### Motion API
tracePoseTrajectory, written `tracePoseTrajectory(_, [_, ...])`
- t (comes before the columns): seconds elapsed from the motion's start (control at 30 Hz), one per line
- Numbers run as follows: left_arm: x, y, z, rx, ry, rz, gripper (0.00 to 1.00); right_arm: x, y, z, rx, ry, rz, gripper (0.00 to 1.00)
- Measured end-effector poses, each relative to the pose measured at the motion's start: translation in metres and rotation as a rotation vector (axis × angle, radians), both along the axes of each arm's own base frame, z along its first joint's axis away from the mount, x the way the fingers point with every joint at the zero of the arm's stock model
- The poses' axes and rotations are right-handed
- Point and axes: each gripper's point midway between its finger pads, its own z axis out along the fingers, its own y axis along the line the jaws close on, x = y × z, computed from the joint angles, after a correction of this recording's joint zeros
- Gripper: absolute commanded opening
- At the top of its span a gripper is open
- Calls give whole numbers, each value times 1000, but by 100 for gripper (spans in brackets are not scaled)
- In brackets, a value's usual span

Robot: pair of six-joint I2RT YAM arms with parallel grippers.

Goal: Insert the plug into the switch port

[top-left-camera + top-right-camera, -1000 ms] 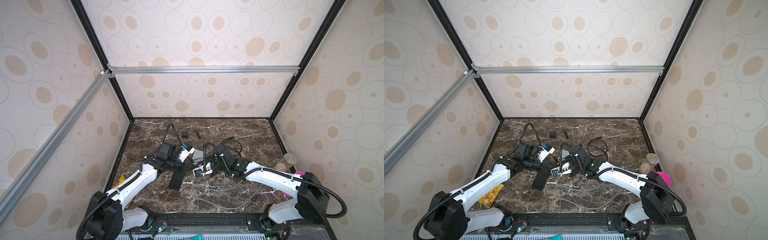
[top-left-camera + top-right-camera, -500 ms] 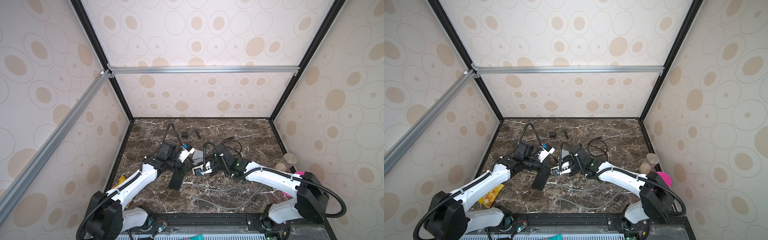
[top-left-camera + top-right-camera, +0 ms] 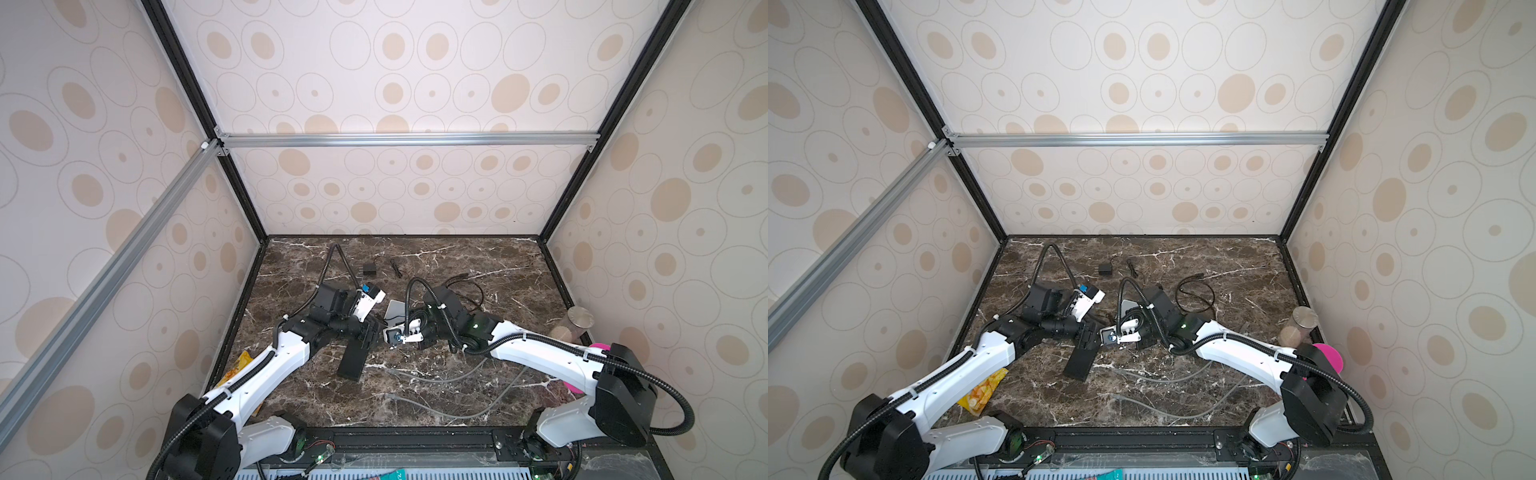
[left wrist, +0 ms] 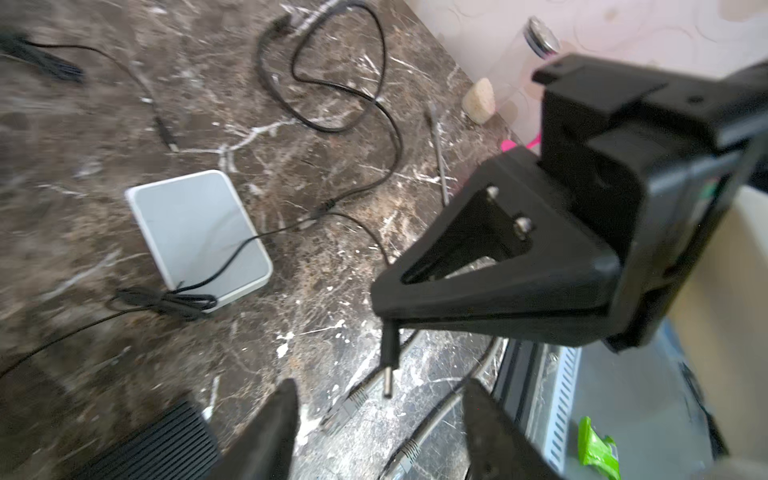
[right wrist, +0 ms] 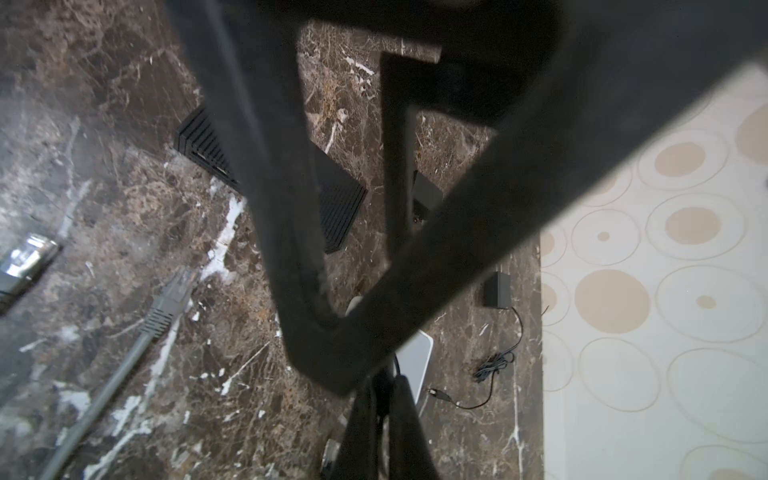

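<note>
The plug is a black barrel with a metal tip. It sticks out from the tips of my right gripper, which is shut on it. In the left wrist view, my open left gripper has a finger either side of the plug tip without touching it. The two grippers meet at mid-table in both top views, left gripper against right gripper. The switch is a black ribbed box lying flat just beneath them, also visible as the switch behind a finger. Its ports face away from the grippers.
A white flat box with a thin black cable over it lies beyond the grippers. Grey network cables trail over the front of the marble table; one connector lies below the plug. A jar stands at the right wall, a yellow packet at the left.
My left gripper's jaws have opened and let go of the plug. My right gripper's jaws have shut on it. Both arms stayed almost in place.
</note>
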Motion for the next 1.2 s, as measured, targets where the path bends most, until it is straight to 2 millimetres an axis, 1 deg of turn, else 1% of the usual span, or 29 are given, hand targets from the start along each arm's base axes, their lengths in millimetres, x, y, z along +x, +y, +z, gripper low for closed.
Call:
tracePoseTrajectory(0.07, [12,18,11,3,-13,130,98,5,2,8,29,71,-58,0])
tracePoseTrajectory(0.13, [24,42,20,1,-19,280,98,13,4,18,70,153,-138,0])
tracePoseTrajectory(0.2, [30,62,22,-1,-7,400,98,18,5,24,102,233,-201,0])
tracePoseTrajectory(0.23, [31,69,19,0,17,457,98,19,4,26,117,280,-233,0])
tracePoseTrajectory(0.3, [30,78,5,19,69,520,98,16,3,25,144,376,-286,0])
tracePoseTrajectory(0.37, [25,85,-16,51,133,568,98,11,3,23,169,476,-329,0])
tracePoseTrajectory(0.43, [17,94,-40,92,201,615,98,4,3,21,198,584,-367,0])
tracePoseTrajectory(0.5, [10,100,-56,120,248,652,98,1,4,22,235,668,-411,0])
tracePoseTrajectory(0.6, [3,106,-72,134,298,691,98,0,4,23,281,772,-478,0])
tracePoseTrajectory(0.7, [-3,106,-85,125,337,705,98,0,3,25,312,833,-535,0])
tracePoseTrajectory(0.77, [-7,103,-91,106,362,698,92,-1,3,26,323,855,-556,0])
tracePoseTrajectory(0.8, [-8,99,-92,81,369,685,88,-1,2,26,326,863,-564,0])
tracePoseTrajectory(0.87, [-8,90,-85,15,368,662,73,-4,1,25,324,875,-568,0])
tracePoseTrajectory(0.9, [-6,85,-77,-35,361,648,64,-6,0,24,320,884,-565,0])
tracePoseTrajectory(0.93, [-5,80,-67,-80,351,636,57,-8,0,23,317,892,-561,0])
tracePoseTrajectory(0.97, [-2,75,-55,-133,333,622,53,-11,-1,21,312,901,-559,0])
tracePoseTrajectory(1.03, [4,65,-33,-233,308,598,53,-15,-2,19,304,920,-552,0])
tracePoseTrajectory(1.1, [7,57,-15,-330,320,582,57,-19,-2,18,298,934,-544,0])
tracePoseTrajectory(1.17, [10,49,-4,-414,348,577,58,-20,-2,17,295,944,-543,0])
tracePoseTrajectory(1.2, [11,47,-1,-448,369,582,61,-21,-2,17,294,945,-544,0])
